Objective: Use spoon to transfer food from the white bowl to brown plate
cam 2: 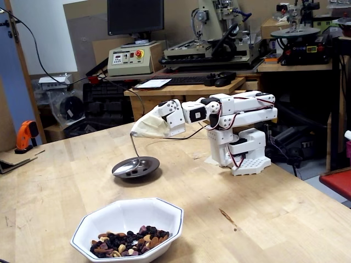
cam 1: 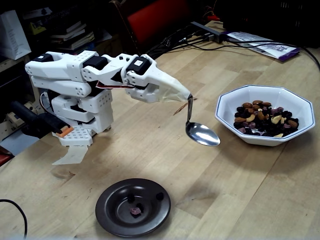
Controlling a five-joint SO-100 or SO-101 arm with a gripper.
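Observation:
My gripper (cam 1: 186,96), wrapped in whitish tape, is shut on the handle of the spoon (cam 1: 202,134). The spoon hangs below the tip, its shiny bowl level, empty and above the table. It floats just left of the white bowl (cam 1: 231,101), which holds the food (cam 1: 265,119), a heap of raisins, nuts and purple bits. The brown plate (cam 1: 114,211) lies near the front edge with three small pieces in its centre. In the other fixed view my gripper (cam 2: 134,130) is above the brown plate (cam 2: 148,163), and the white bowl (cam 2: 109,216) with the food (cam 2: 129,244) is in front.
The arm's white base (cam 1: 82,112) stands at the table's left. Cables (cam 1: 187,37) and papers (cam 1: 260,45) lie at the far edge, beside a red chair (cam 1: 155,17). An orange drill (cam 2: 24,136) and benches with machines (cam 2: 219,38) stand behind the table.

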